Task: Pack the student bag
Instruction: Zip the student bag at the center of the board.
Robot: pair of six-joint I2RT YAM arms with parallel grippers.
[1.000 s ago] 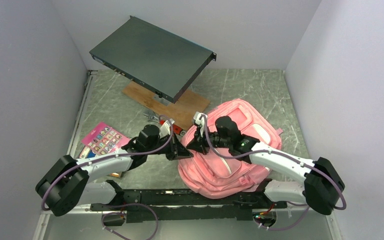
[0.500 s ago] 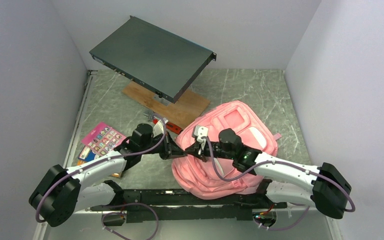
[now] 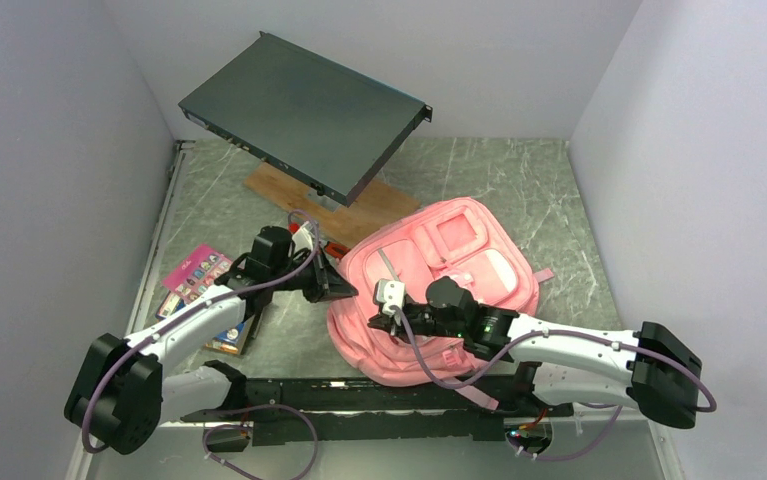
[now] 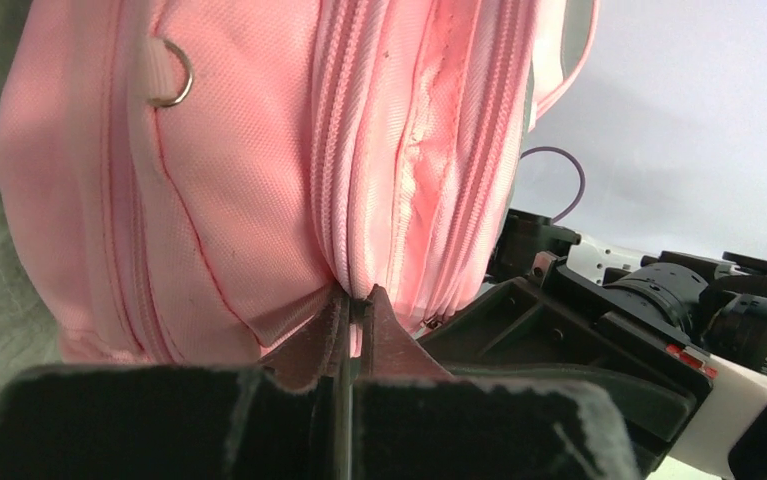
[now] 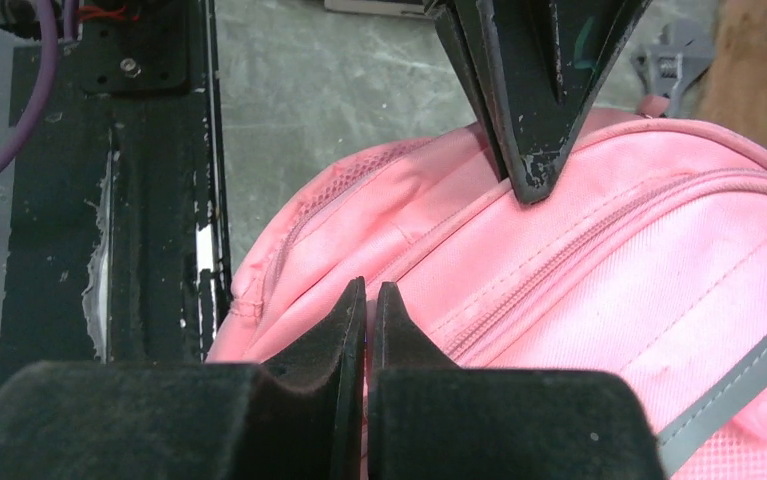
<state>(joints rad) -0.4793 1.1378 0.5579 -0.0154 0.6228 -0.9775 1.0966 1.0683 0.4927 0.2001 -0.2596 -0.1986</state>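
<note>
Student bag (image 3: 439, 270) has been dragged slightly left since a second ago, and the left arm went with it while the right moved toward the arm bases. Left to right:
- One pink booklet (image 3: 194, 275), partly hidden under the left arm.
- One dark rack unit (image 3: 304, 115) over one wooden board (image 3: 359, 215).
- Left gripper (image 4: 354, 300): jaws pressed together, pinching the bag's zip seam.
- One bag, lying centre-right on the table (image 3: 519, 180).
- Right gripper (image 5: 369, 295): jaws almost touching at the bag's near-left edge. Can't tell if fabric is caught.

We see the student bag (image 3: 439, 270) lying on the table (image 3: 519, 180) (pockets facing up), left gripper (image 3: 339, 291) and right gripper (image 3: 384, 312) both at its left edge, apparently pinching fabric.
</note>
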